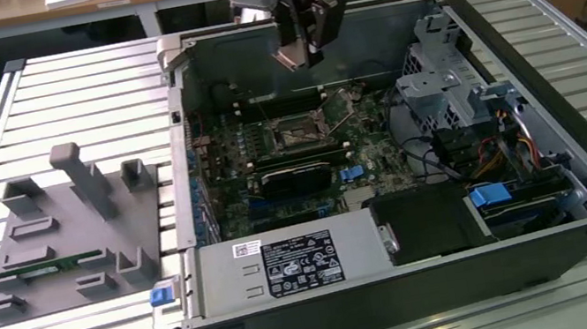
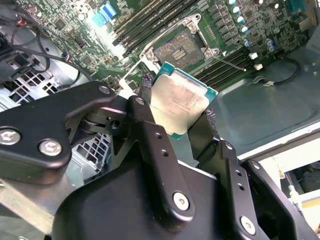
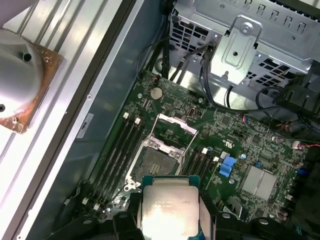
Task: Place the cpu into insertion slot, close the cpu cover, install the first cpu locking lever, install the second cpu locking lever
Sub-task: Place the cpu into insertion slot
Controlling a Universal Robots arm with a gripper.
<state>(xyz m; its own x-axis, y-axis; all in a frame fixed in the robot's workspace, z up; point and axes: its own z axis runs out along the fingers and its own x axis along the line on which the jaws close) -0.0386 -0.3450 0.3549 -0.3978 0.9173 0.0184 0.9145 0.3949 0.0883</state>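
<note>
The cpu (image 2: 181, 100), a flat square chip with a dull silver face and a green edge, is held by its sides in my gripper (image 2: 177, 109), which is shut on it. In the exterior view the gripper (image 1: 299, 54) hangs high over the open computer case, above and slightly behind the insertion slot (image 1: 295, 135). In both wrist views the slot (image 3: 156, 164) (image 2: 181, 47) lies bare on the green board, right beside the cpu (image 3: 169, 212). The cpu cover (image 3: 172, 125) stands flipped open at the slot's right side in the exterior view.
Long black memory slots (image 3: 117, 150) flank the socket. A black card (image 1: 296, 177) and the power supply (image 1: 286, 264) lie nearer the case front. A metal drive cage (image 1: 441, 86) with cables fills the exterior view's right. A grey fixture (image 1: 65, 229) sits on the slatted table.
</note>
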